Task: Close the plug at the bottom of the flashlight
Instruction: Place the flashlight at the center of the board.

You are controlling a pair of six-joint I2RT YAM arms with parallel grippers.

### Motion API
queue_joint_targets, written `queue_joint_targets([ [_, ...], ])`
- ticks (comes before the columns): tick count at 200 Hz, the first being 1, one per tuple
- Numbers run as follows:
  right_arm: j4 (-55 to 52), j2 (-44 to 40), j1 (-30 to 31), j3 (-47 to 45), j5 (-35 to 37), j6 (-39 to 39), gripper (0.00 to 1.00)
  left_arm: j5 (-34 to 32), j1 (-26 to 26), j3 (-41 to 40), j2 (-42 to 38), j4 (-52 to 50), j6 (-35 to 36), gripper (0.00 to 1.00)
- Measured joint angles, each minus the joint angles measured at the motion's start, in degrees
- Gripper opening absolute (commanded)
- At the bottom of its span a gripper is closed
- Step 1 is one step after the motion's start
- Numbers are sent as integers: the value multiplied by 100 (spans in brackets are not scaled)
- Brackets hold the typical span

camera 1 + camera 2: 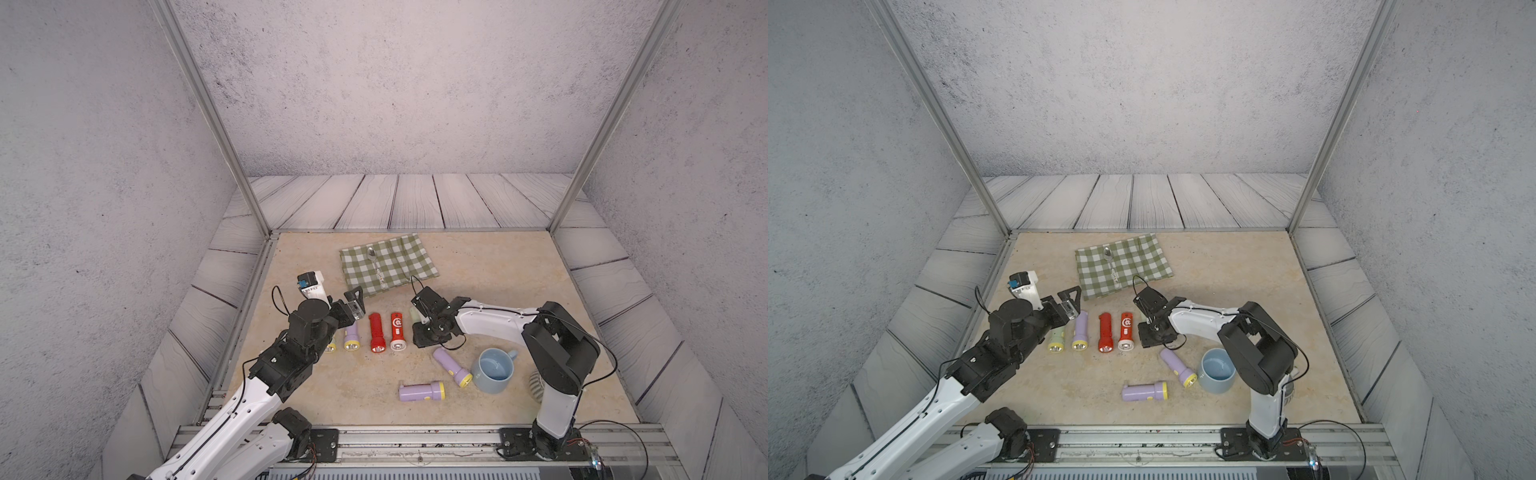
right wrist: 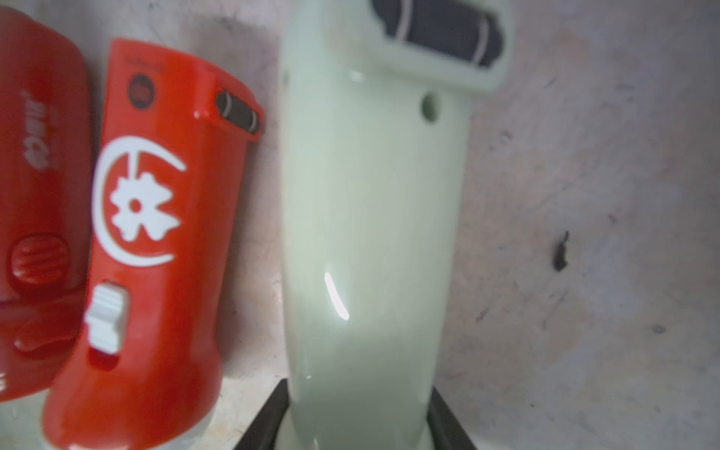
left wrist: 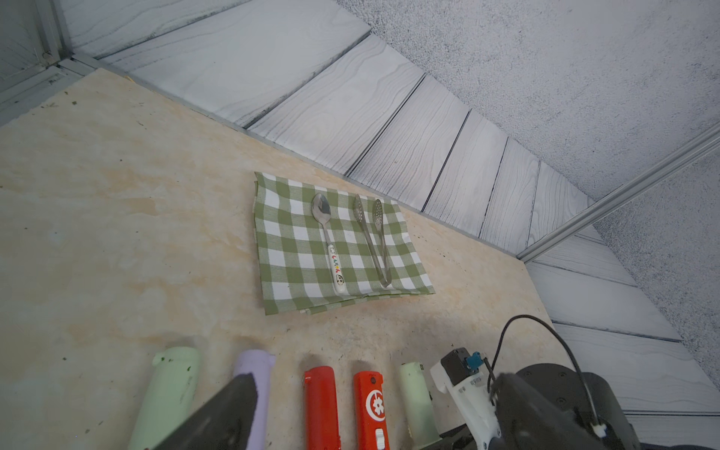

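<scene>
Toward the left edge of the surface, note the left gripper [image 1: 354, 305] spread wide and empty, hanging over the tail of the lilac flashlight [image 1: 351, 336], second in a row of five lying side by side with tails toward the far edge. Pass the plain red flashlight [image 1: 376, 332] and the red flashlight with the white emblem [image 1: 397, 331]. Find the task's piece at the row's right end, about mid-surface: the pale green flashlight [image 2: 370, 233], pinched across its body by the right gripper [image 2: 356, 428], one jaw on each flank. See its dark plug [image 2: 440, 31] at the tail, well beyond the jaws; cannot tell through the blur whether seated flush or standing proud. Judge slippage the main risk — glossy shell, grip far from the tail, so a push on the plug could swing the body into the emblem neighbour just beside it. Beware also of the left arm crossing the row to reach that plug — could knock the others askew.
</scene>
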Motion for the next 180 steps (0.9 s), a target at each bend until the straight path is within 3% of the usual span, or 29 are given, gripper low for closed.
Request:
queue_joint_targets([
  [55, 188, 66, 7, 72, -59, 251, 67, 81, 0, -72, -101, -7, 24, 98],
  [180, 243, -243, 28, -229, -142, 361, 71, 273, 0, -243, -105, 289, 136, 98],
])
